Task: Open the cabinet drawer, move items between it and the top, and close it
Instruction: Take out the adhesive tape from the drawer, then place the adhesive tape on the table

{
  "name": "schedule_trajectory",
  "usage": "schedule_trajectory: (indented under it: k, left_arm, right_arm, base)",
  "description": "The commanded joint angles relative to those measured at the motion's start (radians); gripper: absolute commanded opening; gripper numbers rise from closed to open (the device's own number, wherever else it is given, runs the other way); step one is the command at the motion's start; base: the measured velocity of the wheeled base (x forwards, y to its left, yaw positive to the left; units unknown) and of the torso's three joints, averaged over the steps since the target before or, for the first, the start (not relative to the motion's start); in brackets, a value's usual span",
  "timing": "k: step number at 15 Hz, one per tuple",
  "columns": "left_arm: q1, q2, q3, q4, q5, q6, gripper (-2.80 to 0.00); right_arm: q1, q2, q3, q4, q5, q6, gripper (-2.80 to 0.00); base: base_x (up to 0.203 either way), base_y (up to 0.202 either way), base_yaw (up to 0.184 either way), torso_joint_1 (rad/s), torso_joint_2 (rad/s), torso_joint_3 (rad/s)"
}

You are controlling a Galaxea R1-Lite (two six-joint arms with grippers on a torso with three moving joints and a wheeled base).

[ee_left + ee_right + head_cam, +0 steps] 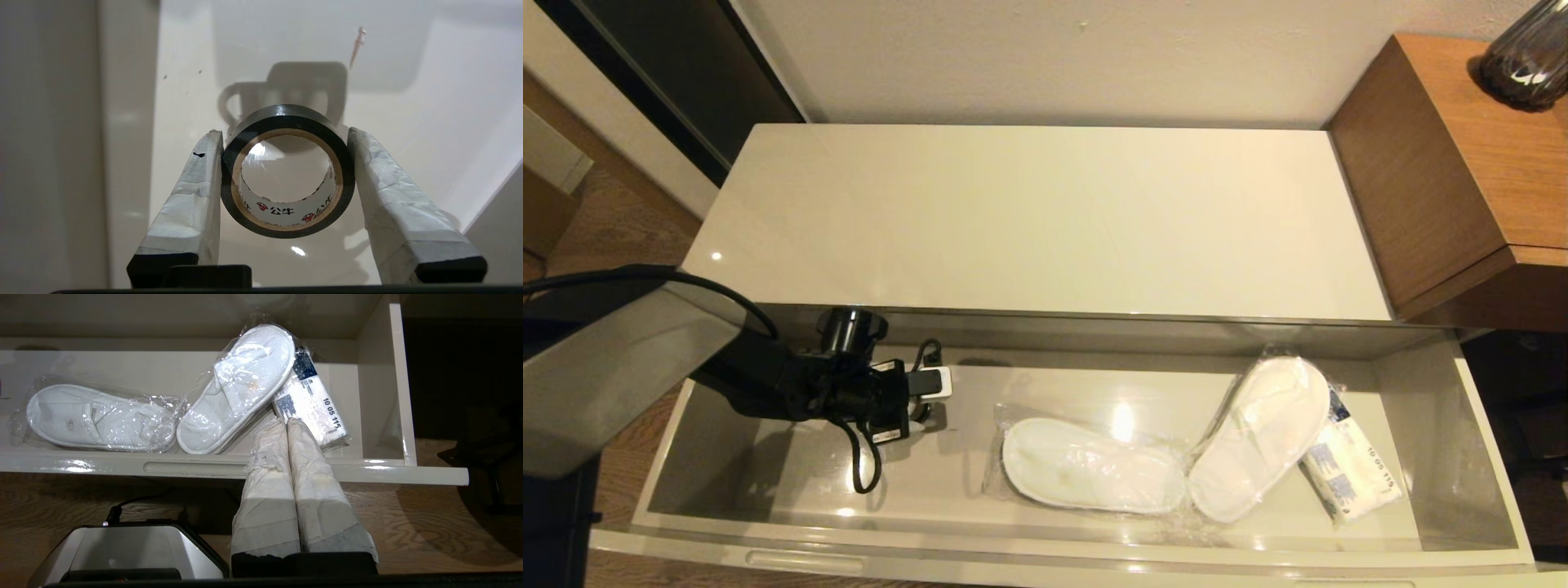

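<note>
The cabinet drawer (768,474) stands pulled out below the cream-white top (1045,212), which lies bare. My left gripper (286,132) reaches down into the drawer's left part and is shut on the black tape roll (286,118), one taped finger on each side of the ring, just above the drawer floor. In the head view the arm hides the roll. The two white slippers in clear plastic (1094,474) (1262,437) lie in the drawer's middle and right. My right gripper (286,421) is shut and empty, in front of the drawer front (122,463), out of the head view.
A white packet with blue print (1352,474) lies against the right slipper near the drawer's right wall. The taller brown wooden unit (1445,155) with a dark vase (1527,57) stands at the right of the cabinet. Wooden floor lies below the drawer front.
</note>
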Motion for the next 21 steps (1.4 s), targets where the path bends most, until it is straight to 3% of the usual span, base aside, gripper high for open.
schedule_trajectory:
  k: [1,6,15,18,21]
  left_arm:
    - [0.000,-0.037,0.020,-0.001,0.000,0.007,-2.80]
    - [0.009,-0.116,0.092,-0.001,-0.009,0.006,-2.80]
    - [0.034,-0.411,0.276,0.000,-0.016,0.006,-2.80]
    - [0.042,-0.488,0.264,0.000,-0.017,-0.005,-2.80]
    - [0.059,-0.579,0.168,-0.002,0.023,-0.002,-2.80]
  right_arm:
    - [0.000,0.002,0.002,0.000,0.001,0.000,-2.80]
    - [0.000,0.002,0.001,0.000,0.001,0.000,-2.80]
    - [0.000,0.002,0.001,0.000,0.001,0.000,-2.80]
    - [0.000,0.002,0.000,0.000,0.001,0.000,-2.80]
    - [0.000,0.002,0.000,0.000,0.001,0.000,-2.80]
  base:
    - [0.000,0.000,0.000,0.000,0.00,0.000]
    - [0.000,0.000,0.000,0.000,0.00,0.000]
    - [0.000,0.000,0.000,0.000,0.00,0.000]
    - [0.000,0.000,0.000,0.000,0.00,0.000]
    - [0.000,0.000,0.000,0.000,0.00,0.000]
